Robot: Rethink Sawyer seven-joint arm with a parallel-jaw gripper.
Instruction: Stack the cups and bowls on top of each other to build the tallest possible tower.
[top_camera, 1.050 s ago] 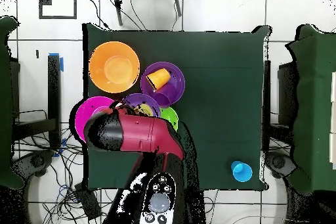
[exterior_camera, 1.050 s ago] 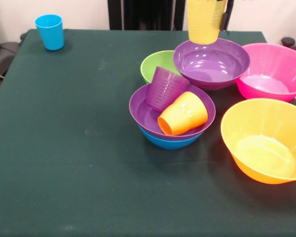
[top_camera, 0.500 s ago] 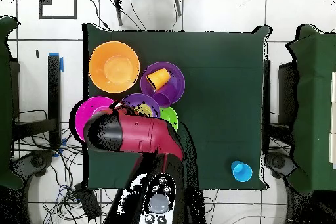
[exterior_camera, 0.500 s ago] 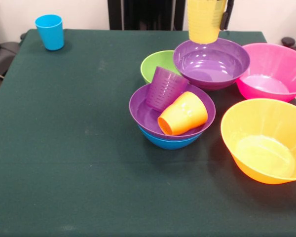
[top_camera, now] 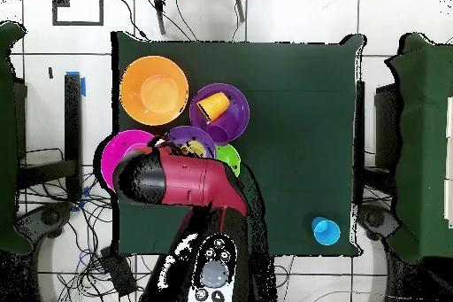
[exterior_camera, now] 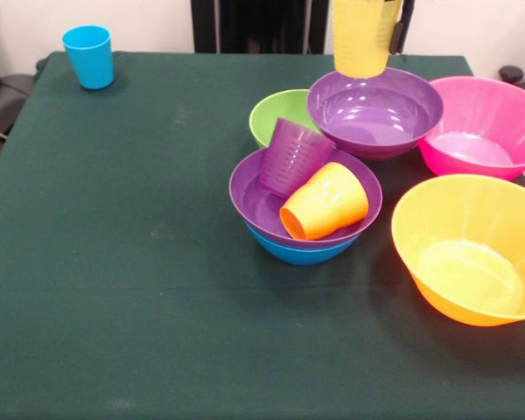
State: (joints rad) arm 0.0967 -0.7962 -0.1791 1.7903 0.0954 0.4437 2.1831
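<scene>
From the front, you are seeing the yellow cup [exterior_camera: 365, 37] hanging above the far purple bowl [exterior_camera: 374, 112]; the gripper is holding it. The tower [exterior_camera: 304, 208] is barely begun. From overhead, the arm [top_camera: 181, 181] is hiding that bowl; the blue cup [top_camera: 326, 230] is waiting well apart.

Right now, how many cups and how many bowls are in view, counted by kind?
Cups: 4 - blue, yellow, purple, orange.
Bowls: 6 - green, two purple, blue, pink, orange.
Total: 10.
</scene>
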